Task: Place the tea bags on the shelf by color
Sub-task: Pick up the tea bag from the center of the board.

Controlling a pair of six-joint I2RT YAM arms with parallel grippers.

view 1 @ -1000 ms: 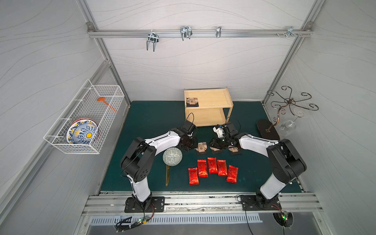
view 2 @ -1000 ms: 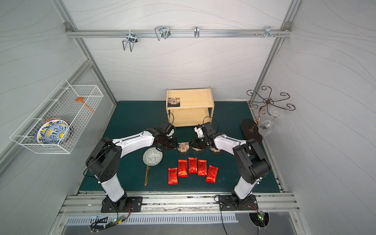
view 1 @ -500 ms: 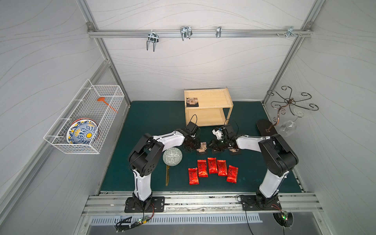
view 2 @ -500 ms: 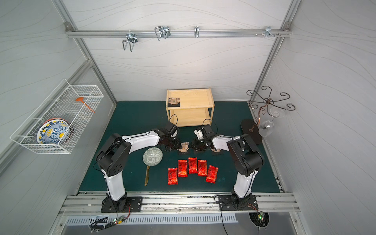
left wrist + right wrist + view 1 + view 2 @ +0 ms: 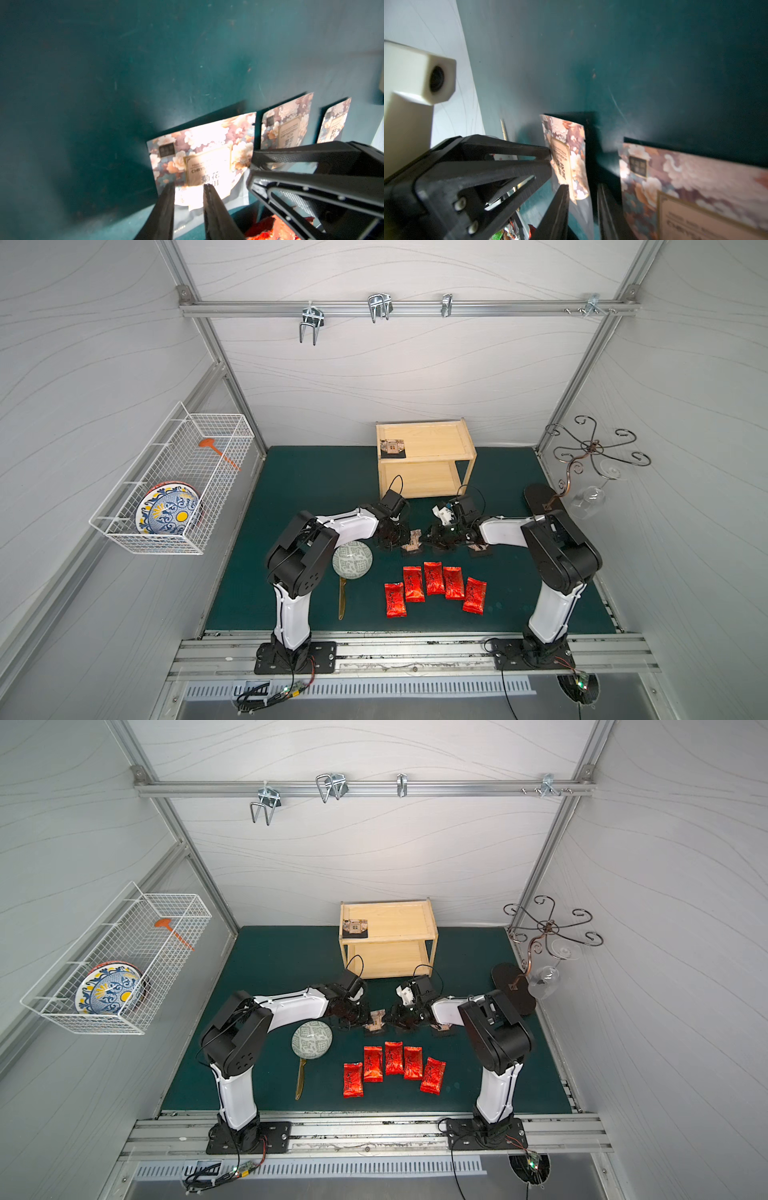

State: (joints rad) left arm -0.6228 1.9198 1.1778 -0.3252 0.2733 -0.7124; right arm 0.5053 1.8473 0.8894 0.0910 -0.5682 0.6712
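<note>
While both your grippers sit low over dark green mat [image 5: 316, 481], left gripper [image 5: 189, 186] jaws stand little bit apart. Lower edge of beige-brown flowery square tea packet [image 5: 203, 149] shows in gap. Right gripper [image 5: 582, 187] jaws little apart too, same packet's pale edge between tips; touching or not, cannot tell. Second flowery packet [image 5: 287, 122] and third flowery packet [image 5: 335, 122] lie past left jaws. Five shiny red foil sachets [image 5: 434, 577] lie beside both jaws, toward arm bases. Fourth flowery packet [image 5: 392, 446] sits on top tray of small light-wood shelf [image 5: 440, 435], well away from jaws.
</note>
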